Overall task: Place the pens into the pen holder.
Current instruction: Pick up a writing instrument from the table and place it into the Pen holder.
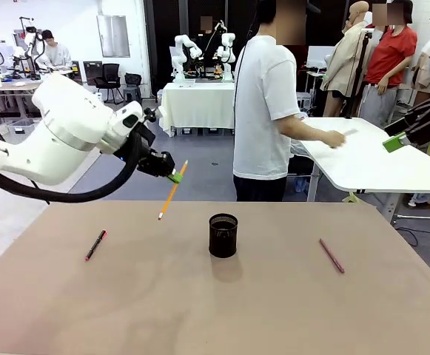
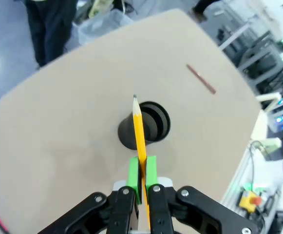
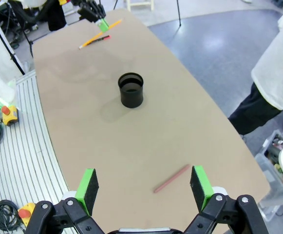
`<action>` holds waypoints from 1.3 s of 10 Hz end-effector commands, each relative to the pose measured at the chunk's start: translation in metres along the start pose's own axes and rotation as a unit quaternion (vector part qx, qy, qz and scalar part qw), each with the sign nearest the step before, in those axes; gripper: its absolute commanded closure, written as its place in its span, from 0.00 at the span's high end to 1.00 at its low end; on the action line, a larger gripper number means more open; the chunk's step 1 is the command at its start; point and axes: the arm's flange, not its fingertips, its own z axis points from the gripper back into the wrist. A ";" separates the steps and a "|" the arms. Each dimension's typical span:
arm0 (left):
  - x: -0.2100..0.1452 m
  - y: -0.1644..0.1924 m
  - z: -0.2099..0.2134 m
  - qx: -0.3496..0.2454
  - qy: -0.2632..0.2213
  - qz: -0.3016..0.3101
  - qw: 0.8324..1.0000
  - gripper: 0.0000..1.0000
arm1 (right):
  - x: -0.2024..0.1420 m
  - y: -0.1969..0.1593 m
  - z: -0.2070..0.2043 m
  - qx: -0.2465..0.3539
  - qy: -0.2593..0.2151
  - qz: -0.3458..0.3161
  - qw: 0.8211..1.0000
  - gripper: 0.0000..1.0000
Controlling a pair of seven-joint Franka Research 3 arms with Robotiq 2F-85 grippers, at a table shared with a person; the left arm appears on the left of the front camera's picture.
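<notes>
Left gripper (image 2: 142, 166) was clamped on the yellow pencil (image 2: 139, 129), tilted above the table (image 1: 126, 303) near the black cup (image 1: 223, 235). Right gripper (image 3: 143, 179) stood open, high above the pink pen (image 3: 172, 178).

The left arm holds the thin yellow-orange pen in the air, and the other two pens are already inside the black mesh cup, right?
No: the dark pen with red accents and the reddish-pink pen lie on the table, outside the black cylindrical mesh cup, as the front view shows. The rest is right.
</notes>
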 end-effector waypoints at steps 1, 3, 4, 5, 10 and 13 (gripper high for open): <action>0.009 0.000 0.011 0.010 -0.004 0.019 1.000 0.00 | 0.001 0.000 0.000 0.004 -0.018 0.005 1.000 1.00; 0.009 0.000 0.011 0.010 -0.004 0.019 1.000 0.00 | 0.001 0.000 0.000 0.004 -0.018 0.005 1.000 1.00; 0.002 0.000 0.000 0.001 -0.001 0.004 1.000 0.00 | 0.001 0.000 0.000 0.004 -0.018 0.005 1.000 1.00; 0.005 -0.001 -0.010 -0.047 -0.037 -0.056 0.997 0.00 | 0.001 0.000 0.000 0.004 -0.018 0.005 1.000 1.00; 0.023 -0.014 -0.091 -0.183 -0.110 -0.196 0.957 0.00 | 0.001 0.000 0.000 0.004 -0.018 0.005 1.000 1.00; 0.022 -0.001 -0.125 -0.221 -0.158 -0.226 0.936 0.00 | 0.001 0.000 0.000 0.004 -0.018 0.005 1.000 1.00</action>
